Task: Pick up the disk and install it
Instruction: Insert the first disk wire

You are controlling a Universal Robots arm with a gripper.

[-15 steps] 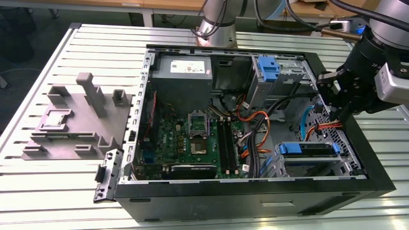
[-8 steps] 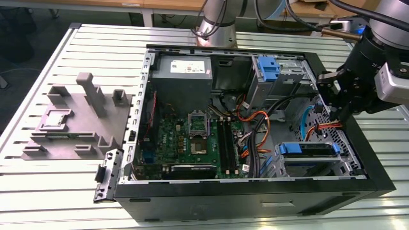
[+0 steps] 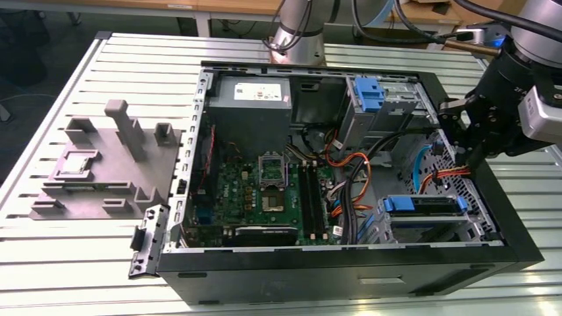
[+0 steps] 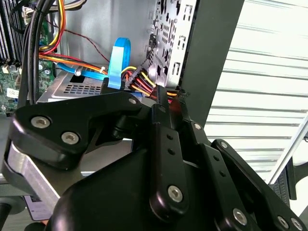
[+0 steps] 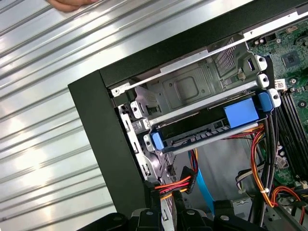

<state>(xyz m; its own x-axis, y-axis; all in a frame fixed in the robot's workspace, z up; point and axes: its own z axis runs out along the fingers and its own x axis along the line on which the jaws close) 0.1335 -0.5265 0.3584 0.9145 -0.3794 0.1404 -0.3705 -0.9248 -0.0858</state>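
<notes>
An open black computer case [image 3: 518, 253] lies on its side on a ribbed metal counter [image 3: 131, 66], its inside facing up. The arm's pincer [image 3: 474, 155] hangs over the case's right wall in the exterior view, just above a bundle of orange, red and yellow cables [image 3: 439, 176]. Its black links fill the near part of the second wrist view [image 4: 166, 103], with the tips close together beside the cable plug — whether they are open or closed on anything I cannot tell.

The disk [image 3: 423, 205] sits in the metal drive bay at the near right corner of the case in the exterior view, its blue plastic carrier showing on top. In the first wrist view the disk [image 5: 211, 132] lies slotted between the bay's metal rails, a blue tab at each end; the pincer is apart from it.

Another blue bracket [image 3: 369, 95] stands at the far right of the case, next to the grey power supply [image 3: 250, 99]. The green motherboard [image 3: 263, 191] covers the case floor in the middle. To the exterior view's left of the case, a grey plastic holder block [image 3: 101, 164] rests on the counter — well apart from the arm.
</notes>
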